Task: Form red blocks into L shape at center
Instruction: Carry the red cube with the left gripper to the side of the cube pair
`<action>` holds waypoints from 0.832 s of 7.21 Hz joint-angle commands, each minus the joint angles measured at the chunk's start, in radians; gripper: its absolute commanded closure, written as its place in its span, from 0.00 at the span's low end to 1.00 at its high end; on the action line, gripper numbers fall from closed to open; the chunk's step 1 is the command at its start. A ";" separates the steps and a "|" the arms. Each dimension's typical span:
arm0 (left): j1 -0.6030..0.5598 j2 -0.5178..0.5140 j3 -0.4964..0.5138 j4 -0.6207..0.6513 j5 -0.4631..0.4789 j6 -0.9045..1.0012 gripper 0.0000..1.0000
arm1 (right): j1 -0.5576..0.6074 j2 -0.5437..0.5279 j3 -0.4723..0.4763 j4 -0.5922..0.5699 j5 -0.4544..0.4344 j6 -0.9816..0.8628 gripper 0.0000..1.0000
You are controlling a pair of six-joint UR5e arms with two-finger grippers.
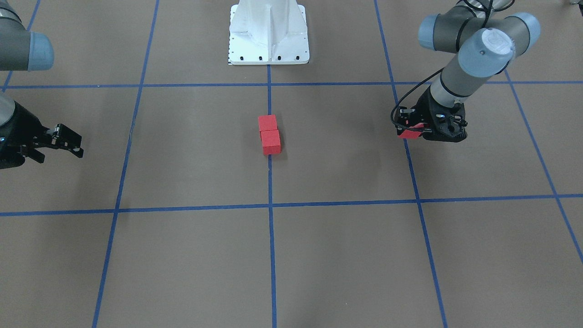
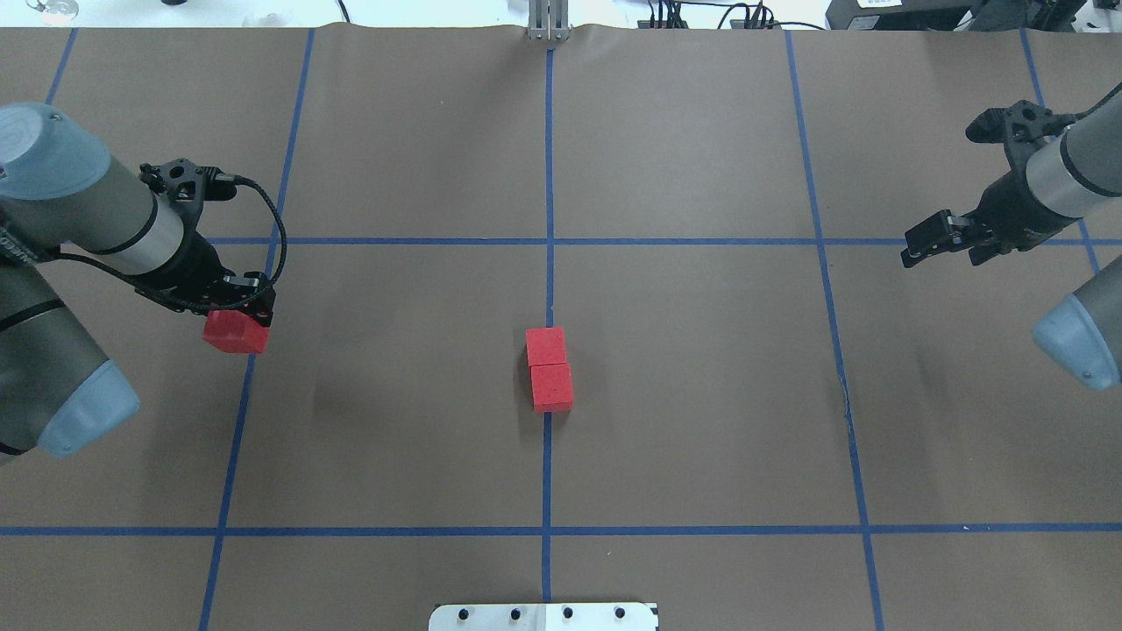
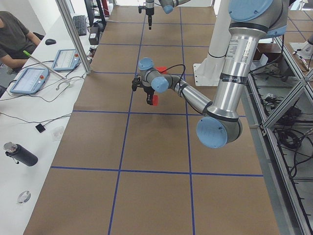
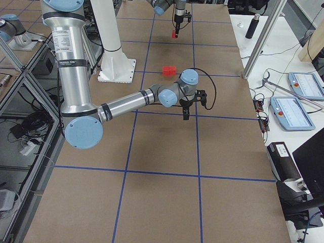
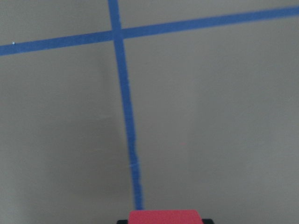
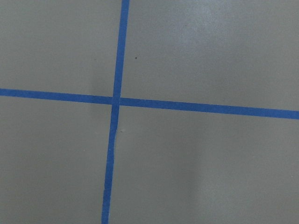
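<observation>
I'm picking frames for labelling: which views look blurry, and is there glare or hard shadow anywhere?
Left wrist view: soft focus, tape edges fuzzy, red block cropped at the bottom edge. Right wrist view: sharper, faint sheen upper right. Overhead view: even light, only faint soft shadows beside the centre blocks, no glare.

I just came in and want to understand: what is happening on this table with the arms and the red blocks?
The robot is building an L of red blocks. At the centre, two blocks lie touching in a straight row on the middle tape line. The left gripper is shut on the third block, far off at the robot's left side. The right gripper is open and empty, far from the blocks. The L is not yet formed.
</observation>
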 commanded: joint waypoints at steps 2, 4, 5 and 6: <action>0.156 -0.166 0.005 0.037 0.174 -0.700 1.00 | -0.002 0.000 -0.007 -0.002 0.000 0.000 0.00; 0.215 -0.400 0.142 0.208 0.204 -0.990 1.00 | -0.002 0.002 -0.012 0.000 0.000 0.000 0.00; 0.218 -0.439 0.191 0.223 0.204 -1.175 1.00 | -0.002 0.002 -0.010 0.000 0.000 0.003 0.00; 0.237 -0.438 0.209 0.221 0.203 -1.328 1.00 | -0.002 0.000 -0.012 -0.002 0.000 0.003 0.00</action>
